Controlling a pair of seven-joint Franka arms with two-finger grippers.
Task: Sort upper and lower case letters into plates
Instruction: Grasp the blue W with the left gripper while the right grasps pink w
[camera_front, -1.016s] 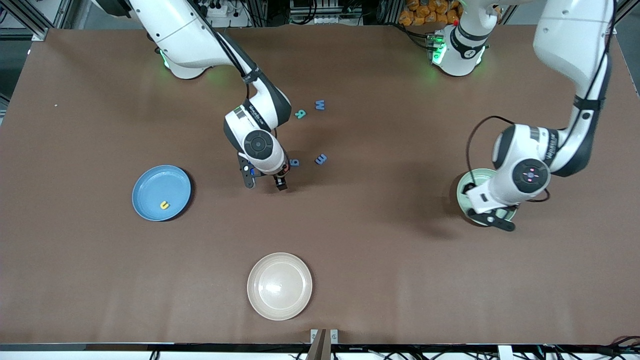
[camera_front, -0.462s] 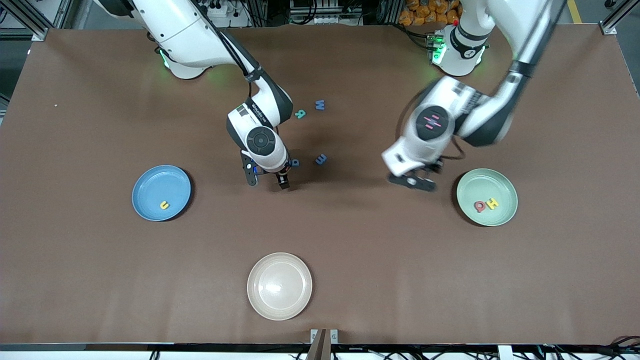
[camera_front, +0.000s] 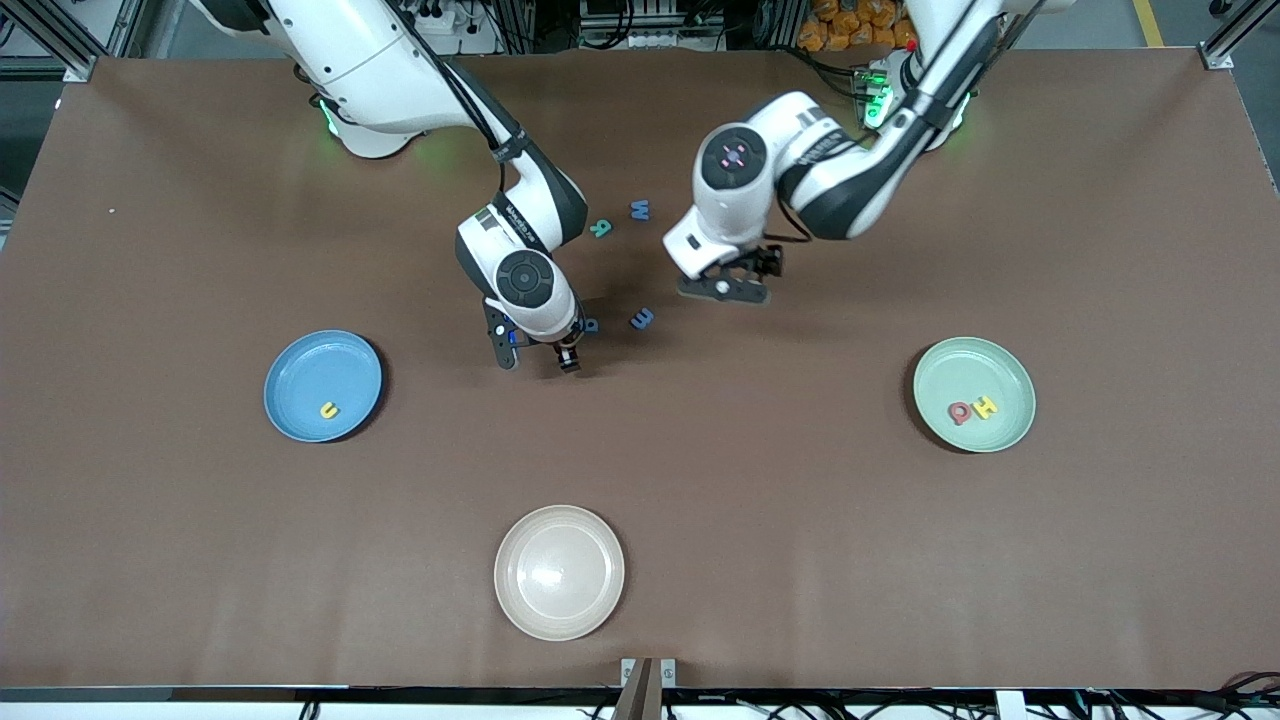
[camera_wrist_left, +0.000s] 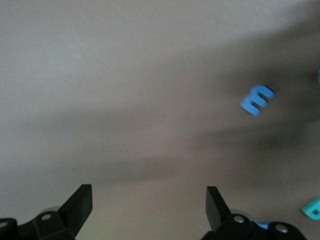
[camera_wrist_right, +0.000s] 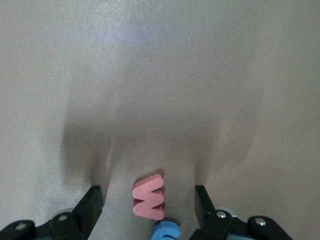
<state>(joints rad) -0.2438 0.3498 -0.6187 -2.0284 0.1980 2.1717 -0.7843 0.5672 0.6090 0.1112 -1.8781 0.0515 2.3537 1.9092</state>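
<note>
My right gripper (camera_front: 537, 364) is low on the table mid-table, open, with a pink letter w (camera_wrist_right: 148, 197) lying flat between its fingers (camera_wrist_right: 92, 202), untouched. A blue letter (camera_wrist_right: 166, 231) lies just beside the pink one (camera_front: 591, 324). My left gripper (camera_front: 725, 290) hangs open and empty over the table near another blue letter (camera_front: 642, 318), which the left wrist view also shows (camera_wrist_left: 257, 99). The sky blue plate (camera_front: 300, 375) holds a yellow u (camera_front: 328, 409). The mint green plate (camera_front: 990, 370) holds a red letter (camera_front: 960, 411) and a yellow H (camera_front: 985, 406).
A teal letter (camera_front: 600, 228) and a blue letter (camera_front: 640, 210) lie farther from the front camera, between the two arms. A cream-beige plate (camera_front: 559, 572) sits near the table's front edge.
The left arm swung from over the green plate to the loose letters mid-table, uncovering the plate's two letters. The right gripper stayed low around the pink letter, shifting only slightly.
</note>
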